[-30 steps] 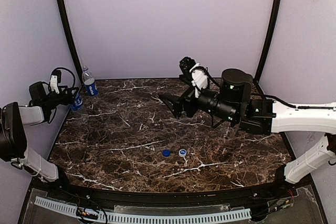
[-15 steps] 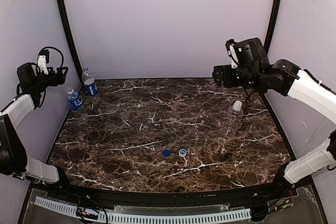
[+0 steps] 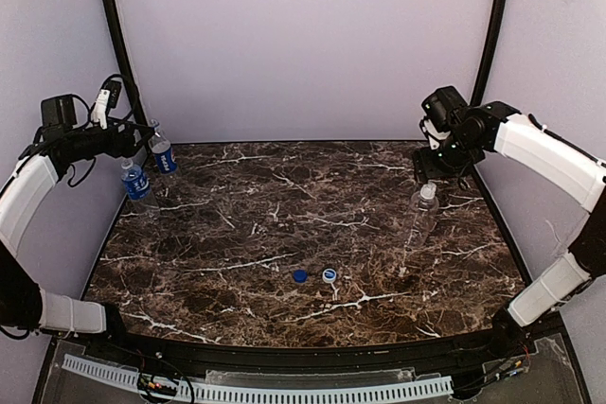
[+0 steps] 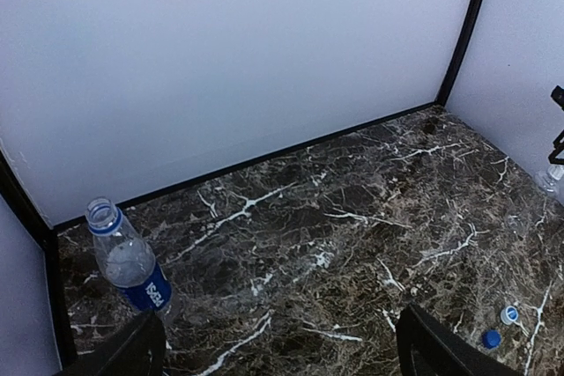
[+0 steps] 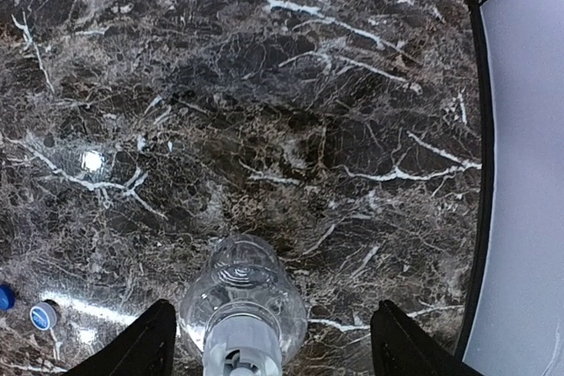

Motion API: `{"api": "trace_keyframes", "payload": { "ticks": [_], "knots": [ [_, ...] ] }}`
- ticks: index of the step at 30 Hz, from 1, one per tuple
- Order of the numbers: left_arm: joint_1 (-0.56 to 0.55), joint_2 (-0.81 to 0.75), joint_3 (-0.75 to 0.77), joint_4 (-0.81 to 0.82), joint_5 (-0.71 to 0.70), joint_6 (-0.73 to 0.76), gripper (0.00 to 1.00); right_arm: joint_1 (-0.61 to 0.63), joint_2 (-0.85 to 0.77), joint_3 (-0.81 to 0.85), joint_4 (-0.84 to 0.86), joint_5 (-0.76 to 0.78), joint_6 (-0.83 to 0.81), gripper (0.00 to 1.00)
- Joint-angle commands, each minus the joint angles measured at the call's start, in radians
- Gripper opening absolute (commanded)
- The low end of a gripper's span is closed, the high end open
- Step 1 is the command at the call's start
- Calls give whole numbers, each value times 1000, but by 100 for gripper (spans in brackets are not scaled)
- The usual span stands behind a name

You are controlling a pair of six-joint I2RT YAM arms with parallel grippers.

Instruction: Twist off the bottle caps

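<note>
Dark brown marble tabletop, white-veined; pale lavender enclosure walls; black upright corner posts; white perforated strip along near edge.

White shells on the left arm and right arm, black joints, looping black cables, dark blunt fingers on the left gripper.

My feeds list: tabletop, dark brown marble pattern, white veins; walls, plain pale lilac, three sides; corner posts, black, two; perforated white strip along the near edge.

Capped bottle centred between spread jaws.
</note>
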Motion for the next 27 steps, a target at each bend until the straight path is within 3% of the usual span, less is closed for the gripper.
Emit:
{"api": "trace_keyframes", "payload": {
  "ticks": [1, 15, 24, 27],
  "knots": [
    [0, -28, 26, -142, 81, 35, 91, -10, 28, 50, -65, -61, 14, 73],
    [-1, -27, 24, -152, 91, 41, 91, -10, 56, 19, -85, -78, 18, 49],
    [-1, -33, 21, -155, 97, 41, 91, -10, 72, 8, -82, -107, 18, 48],
    [-1, -30, 20, -155, 99, 41, 90, -10, 72, 4, -80, -109, 19, 36]
  ]
}}
